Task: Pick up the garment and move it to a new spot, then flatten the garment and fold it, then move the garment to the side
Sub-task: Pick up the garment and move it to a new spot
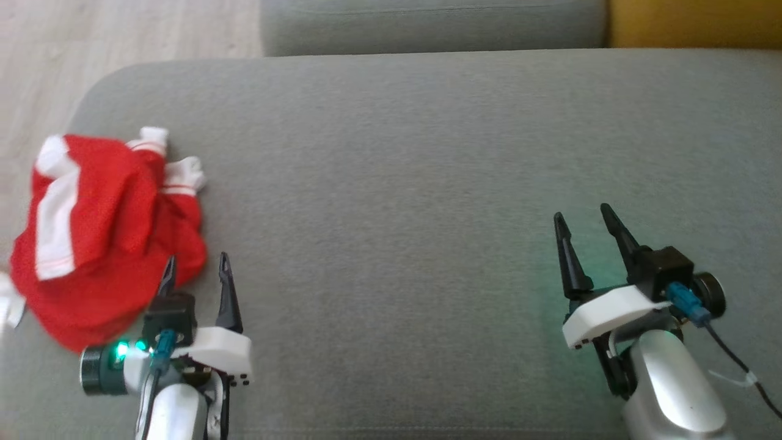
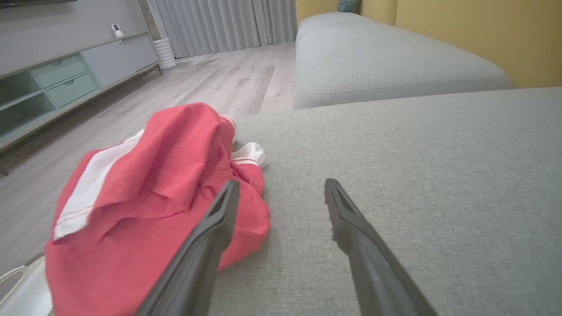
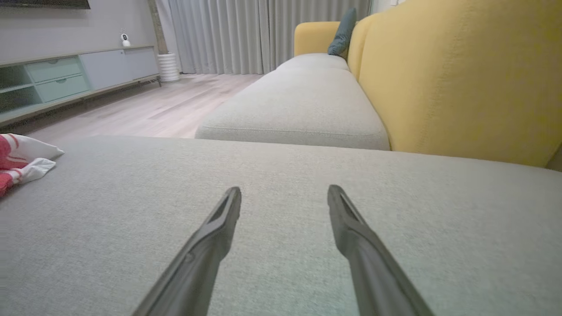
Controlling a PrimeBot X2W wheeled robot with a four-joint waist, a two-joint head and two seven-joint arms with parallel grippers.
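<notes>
Garment (image 1: 104, 232), red with white stripes and white cuffs, lies in a crumpled heap at the left end of the grey sofa cushion (image 1: 397, 183), close to the rounded edge beyond which the wooden floor (image 1: 91, 36) begins; whether part of it overhangs that edge cannot be told. The left end effector (image 1: 197, 258) sits just beside the heap's near right corner, spread apart and empty. In the left wrist view one finger (image 2: 210, 237) crosses the red hem and the other stands over bare cushion. The right end effector (image 1: 582, 212) hovers well apart over the right side of the cushion, likewise spread wide and holding nothing, and its wrist view catches a white cuff of the garment (image 3: 26, 160) at the far left. The step in hand looks like the first pick-up, not yet begun. To do it well, the left arm probably needs to shift further over the heap and come down from above onto a thick fold, not nip the thin hem, so that several layers are caught and the bundle lifts whole. A sideways sweep risks nudging the cloth off the edge to the floor. The open middle of the cushion, within reach of both arms, seems the sensible new spot for flattening.
</notes>
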